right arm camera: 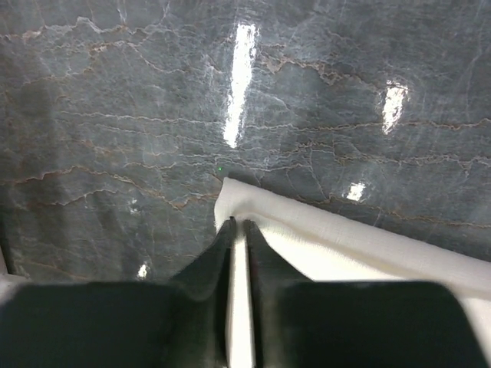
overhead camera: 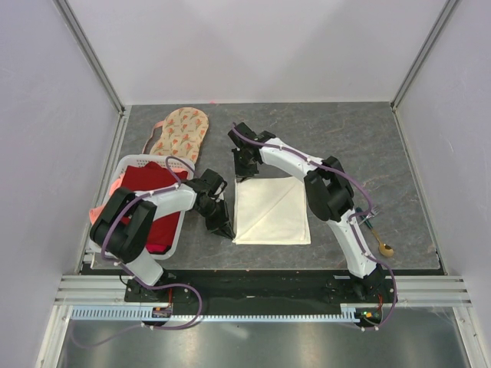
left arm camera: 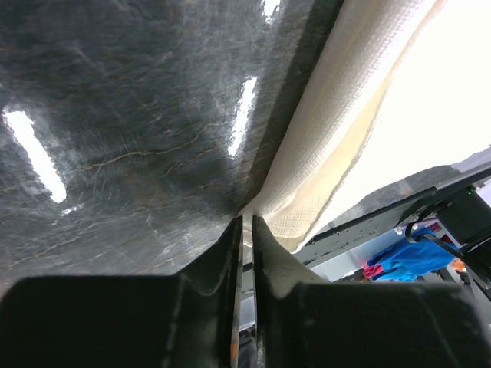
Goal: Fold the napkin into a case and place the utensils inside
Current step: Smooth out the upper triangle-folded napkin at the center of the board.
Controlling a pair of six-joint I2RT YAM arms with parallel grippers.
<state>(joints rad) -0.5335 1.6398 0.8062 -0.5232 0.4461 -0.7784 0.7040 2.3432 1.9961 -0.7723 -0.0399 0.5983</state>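
Grey veined stone table [overhead camera: 368,146], 2 arms working its middle. Cream napkin [overhead camera: 272,211] lies flat at centre as a squarish layered sheet with 1 diagonal crease, so the case is not yet formed. Left gripper [overhead camera: 224,228] sits at the near-left corner, right gripper [overhead camera: 244,170] at the far-left corner. On both, the fingers stand almost together with a thin slit over the cloth edge; cannot tell whether they pinch it. Judgement: the next fold needs both corners carried across level and at 1 pace, edges laid flush, or the layers will skew and the pocket gape. White basket [overhead camera: 123,172] with the red cloth [overhead camera: 153,188] stands beneath the left arm, crowding its elbow. Peach floral cloth [overhead camera: 180,134] lies behind the basket, apart from the napkin. Utensils [overhead camera: 386,249] rest near the right arm's base, well clear of the fold.
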